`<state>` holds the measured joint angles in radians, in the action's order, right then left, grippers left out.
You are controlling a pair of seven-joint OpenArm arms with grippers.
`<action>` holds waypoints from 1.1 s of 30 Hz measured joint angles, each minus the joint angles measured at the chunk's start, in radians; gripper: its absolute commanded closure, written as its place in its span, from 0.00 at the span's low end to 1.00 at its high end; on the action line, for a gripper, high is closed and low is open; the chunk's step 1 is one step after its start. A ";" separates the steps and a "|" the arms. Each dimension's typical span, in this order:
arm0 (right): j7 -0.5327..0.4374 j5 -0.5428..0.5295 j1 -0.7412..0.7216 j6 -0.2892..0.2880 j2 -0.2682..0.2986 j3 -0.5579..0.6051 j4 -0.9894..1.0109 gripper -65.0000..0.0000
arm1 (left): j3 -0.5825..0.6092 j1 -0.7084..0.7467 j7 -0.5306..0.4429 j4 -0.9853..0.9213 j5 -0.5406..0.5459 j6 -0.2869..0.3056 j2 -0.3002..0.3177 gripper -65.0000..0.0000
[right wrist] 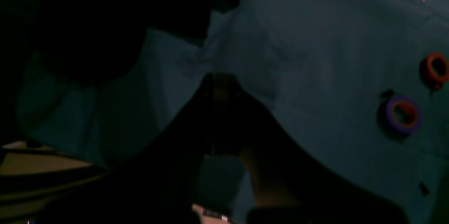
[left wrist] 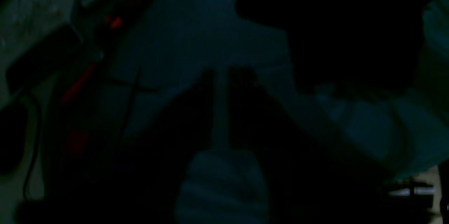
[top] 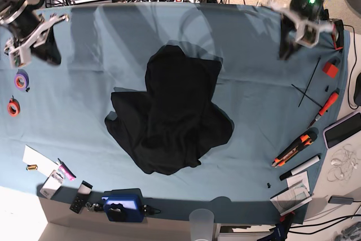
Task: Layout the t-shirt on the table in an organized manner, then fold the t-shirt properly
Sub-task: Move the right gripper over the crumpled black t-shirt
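Observation:
The black t-shirt (top: 169, 117) lies crumpled in a heap at the middle of the teal table (top: 254, 83); no print or lettering shows. My left gripper (top: 289, 43) hangs over the far right corner, well away from the shirt. My right gripper (top: 45, 46) hangs over the far left corner, also apart from it. Both hold nothing. The wrist views are very dark. In the left wrist view a thin pale strip shows between the fingers (left wrist: 207, 111), with a black mass that looks like the shirt (left wrist: 350, 24) beyond. In the right wrist view the fingers (right wrist: 221, 111) look closed together.
A purple tape roll (top: 21, 80) and an orange one (top: 13, 106) lie at the left edge, and both show in the right wrist view (right wrist: 403, 113). Orange-black tools (top: 293, 149) and a phone (top: 343, 130) lie at the right. A blue device (top: 121, 207) and a cup (top: 202, 221) stand at the front edge.

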<state>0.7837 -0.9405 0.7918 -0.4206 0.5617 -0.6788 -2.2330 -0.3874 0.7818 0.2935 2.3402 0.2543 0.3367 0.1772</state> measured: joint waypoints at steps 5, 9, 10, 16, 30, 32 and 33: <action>-0.051 0.074 -0.002 -0.015 0.000 0.000 0.000 0.73 | 0.000 -0.015 0.000 0.000 -0.002 0.000 0.000 0.56; -0.059 0.105 -0.006 -0.016 -0.014 0.000 0.000 0.61 | 0.000 -0.015 0.000 0.000 -0.003 0.000 0.000 0.56; -0.055 0.105 -0.025 -0.014 -0.032 0.000 0.000 0.61 | 0.000 -0.016 0.001 0.000 -0.003 -0.001 0.000 0.56; 0.053 0.077 -0.173 -0.059 -0.106 0.090 0.005 0.61 | 0.000 -0.026 0.002 0.000 -0.034 -0.004 -0.001 0.56; -0.037 0.420 -0.416 -0.077 -0.115 0.605 0.100 0.51 | 0.000 -0.026 0.004 0.000 -0.034 -0.004 -0.002 0.56; -0.037 0.421 -0.418 -0.078 -0.115 0.633 0.100 0.45 | 0.000 -0.026 0.004 0.000 -0.034 -0.004 -0.002 0.56; -0.037 0.423 -0.417 -0.079 -0.116 0.644 0.100 0.44 | 0.000 -0.026 0.004 0.000 -0.034 -0.004 -0.002 0.56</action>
<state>0.7471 -0.5179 0.3744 -0.4995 0.4461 -0.0345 -2.1326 -0.3874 0.7559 0.2974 2.3402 0.2203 0.3325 0.1753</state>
